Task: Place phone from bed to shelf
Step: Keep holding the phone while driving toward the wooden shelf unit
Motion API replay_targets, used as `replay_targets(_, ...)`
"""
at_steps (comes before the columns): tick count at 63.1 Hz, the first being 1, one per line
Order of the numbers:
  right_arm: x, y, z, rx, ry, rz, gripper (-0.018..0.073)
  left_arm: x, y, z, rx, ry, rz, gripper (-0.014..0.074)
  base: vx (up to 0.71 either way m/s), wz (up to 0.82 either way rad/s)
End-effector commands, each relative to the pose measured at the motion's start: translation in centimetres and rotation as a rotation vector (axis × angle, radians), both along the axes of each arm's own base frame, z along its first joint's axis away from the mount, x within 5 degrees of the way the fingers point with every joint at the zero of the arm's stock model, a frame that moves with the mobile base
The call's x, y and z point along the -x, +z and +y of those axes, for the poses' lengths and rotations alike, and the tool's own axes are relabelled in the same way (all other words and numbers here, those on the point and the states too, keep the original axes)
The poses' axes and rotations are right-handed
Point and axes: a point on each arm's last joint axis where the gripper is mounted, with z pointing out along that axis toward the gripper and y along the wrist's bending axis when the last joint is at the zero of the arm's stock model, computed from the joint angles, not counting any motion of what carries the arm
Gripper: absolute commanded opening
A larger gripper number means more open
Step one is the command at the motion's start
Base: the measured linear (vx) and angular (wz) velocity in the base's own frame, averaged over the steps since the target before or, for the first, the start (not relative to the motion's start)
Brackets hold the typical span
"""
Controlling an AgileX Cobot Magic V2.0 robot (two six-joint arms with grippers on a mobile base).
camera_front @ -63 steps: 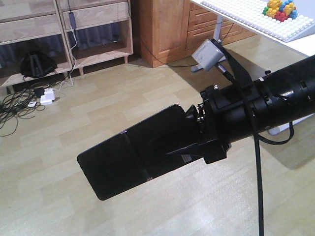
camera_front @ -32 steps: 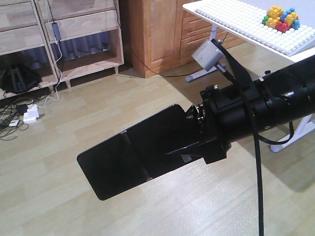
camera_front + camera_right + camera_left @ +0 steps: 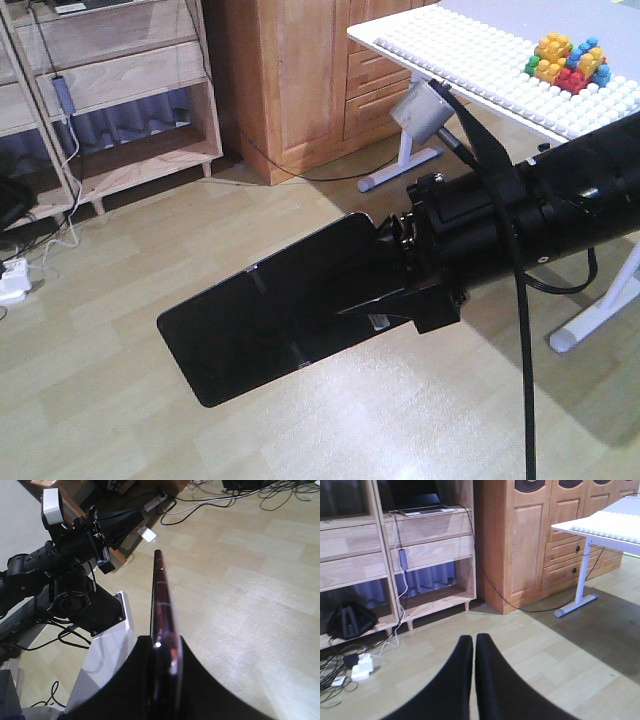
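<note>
The phone (image 3: 265, 325) is a thin, glossy black slab with a faint seam across its middle. From the right wrist camera it shows edge-on (image 3: 161, 595), with a pinkish metallic rim catching the light. A small pale patch just beside the near finger may be a sticker, though the front view is too dim to be sure.

The right gripper (image 3: 345, 305) is clamped on one end of the phone. The two dark fingers press its flat faces (image 3: 162, 642), and most of its length juts out past the fingertips, in the air above the wooden floor (image 3: 120, 420). The left gripper (image 3: 473, 639) has its fingers pressed together with nothing between them.

The pale wood shelf (image 3: 130, 75) stands well apart from the right gripper, beyond the phone's free end and off to that side. In the left wrist view it lies ahead and to the left of the left gripper (image 3: 430, 527). The orange-brown cabinet (image 3: 290, 80) and the white studded table (image 3: 480, 60) with coloured bricks (image 3: 565, 60) stand beyond the right gripper's wrist.

Against the frames of a second ago, the phone and the gripper sit at the same spot in the front view with the same grip. The room behind them has slid leftward: the shelf is now partly cut off by the picture's edge, the table reaches further in, and the cable tangle has almost gone.
</note>
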Motion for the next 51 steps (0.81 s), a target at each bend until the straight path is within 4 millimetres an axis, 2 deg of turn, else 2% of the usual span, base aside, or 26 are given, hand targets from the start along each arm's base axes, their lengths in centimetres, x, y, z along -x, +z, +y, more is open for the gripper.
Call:
replay_targets(1,1.33,2.2,-0.03,-0.09,0.051,-0.003,-0.0002,-0.02,0.44,0.02,0.005,0.003,-0.071,0.0001,0.39,-0.09)
replay_targets(51,1.33,2.2,-0.03,-0.09,0.051,-0.003,-0.0002,-0.02,0.44,0.02,0.005,0.003,-0.071,0.0001,0.4,0.02)
